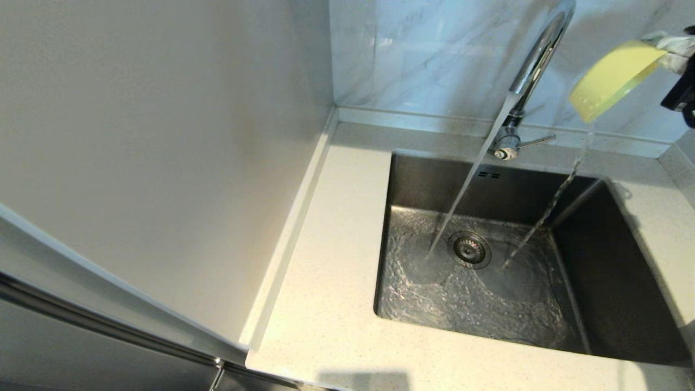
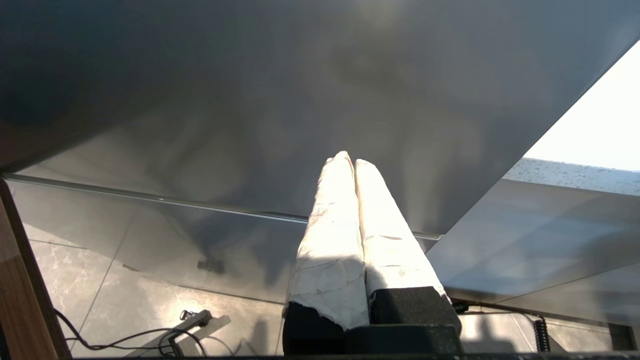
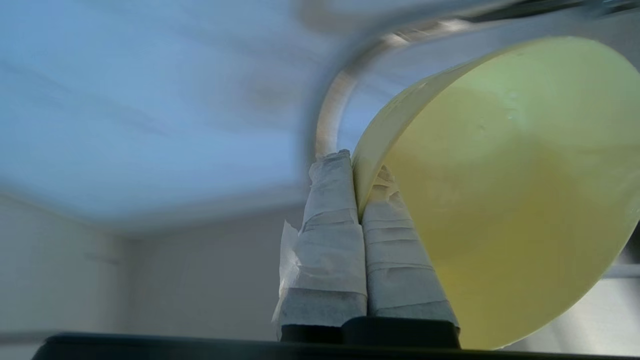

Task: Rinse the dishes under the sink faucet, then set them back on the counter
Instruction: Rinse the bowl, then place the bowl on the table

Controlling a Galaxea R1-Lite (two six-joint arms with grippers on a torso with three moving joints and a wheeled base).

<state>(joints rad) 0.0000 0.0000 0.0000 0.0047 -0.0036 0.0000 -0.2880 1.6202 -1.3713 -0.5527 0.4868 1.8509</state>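
My right gripper [image 1: 665, 51] is shut on the rim of the pale-yellow bowl [image 1: 611, 81], holding it tilted high above the sink's right side, to the right of the chrome faucet [image 1: 535, 65]. Water spills from the bowl's low edge into the sink [image 1: 613, 304]. The faucet runs a steady stream toward the drain [image 1: 469, 250]. In the right wrist view the bowl [image 3: 510, 200] has its rim pinched between the taped fingers [image 3: 332, 220], at my right gripper [image 3: 356, 172]. My left gripper [image 2: 348, 161] is shut and empty, parked in front of the tall panel left of the counter. Chopsticks and plate are out of view.
The speckled counter [image 1: 331, 260] wraps the sink on the left, front and right. A tall pale panel [image 1: 163, 152] stands left of the counter. Marble wall tiles [image 1: 423, 54] rise behind the faucet, whose side lever [image 1: 535, 141] points right.
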